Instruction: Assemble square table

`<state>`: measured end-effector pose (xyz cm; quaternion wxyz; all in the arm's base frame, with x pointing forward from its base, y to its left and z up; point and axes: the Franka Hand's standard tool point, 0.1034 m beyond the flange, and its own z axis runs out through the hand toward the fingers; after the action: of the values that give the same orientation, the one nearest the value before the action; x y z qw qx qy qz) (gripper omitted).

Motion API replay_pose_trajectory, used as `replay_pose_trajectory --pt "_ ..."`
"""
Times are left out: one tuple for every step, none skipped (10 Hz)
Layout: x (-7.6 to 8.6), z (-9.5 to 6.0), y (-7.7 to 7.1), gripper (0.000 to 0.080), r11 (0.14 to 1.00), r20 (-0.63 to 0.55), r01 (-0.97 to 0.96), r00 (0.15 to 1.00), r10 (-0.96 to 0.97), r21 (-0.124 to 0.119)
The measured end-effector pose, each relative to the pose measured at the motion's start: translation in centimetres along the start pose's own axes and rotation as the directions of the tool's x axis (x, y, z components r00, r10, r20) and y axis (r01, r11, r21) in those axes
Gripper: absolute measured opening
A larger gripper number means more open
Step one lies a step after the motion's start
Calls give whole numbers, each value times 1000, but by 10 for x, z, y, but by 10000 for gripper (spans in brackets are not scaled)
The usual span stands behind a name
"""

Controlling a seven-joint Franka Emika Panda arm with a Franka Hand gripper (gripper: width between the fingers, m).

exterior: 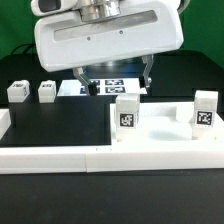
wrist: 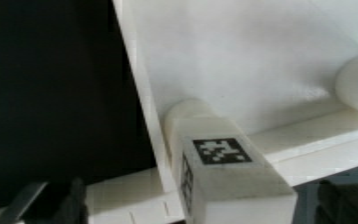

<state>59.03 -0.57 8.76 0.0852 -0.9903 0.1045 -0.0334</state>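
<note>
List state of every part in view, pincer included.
pincer: open, empty
slab: flat on table
leg A: upright on slab
leg B: upright on slab
leg C: loose on table, off slab
leg D: loose on table, off slab

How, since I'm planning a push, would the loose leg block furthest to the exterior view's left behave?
The leg block looks rigid plastic, likely stiff. Small and squat, it is probably light and would slide, not tip, on the table. Flat faces: unlikely to roll.
</note>
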Motion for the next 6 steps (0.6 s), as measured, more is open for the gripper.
replay_pose_trajectory --pt "-11 8 0 649 1000 11 17 1000 -17 -16" --pt "-19 18 3 649 999 3 32 999 -32 -40" --pt "-26 29 12 649 998 -9 34 999 -35 -61" --pt "-29 41 21 649 996 -15 32 999 -33 -80" --pt "-30 54 27 649 994 -30 33 999 -36 -101" --pt "-33 64 26 649 994 -36 20 999 -24 -109"
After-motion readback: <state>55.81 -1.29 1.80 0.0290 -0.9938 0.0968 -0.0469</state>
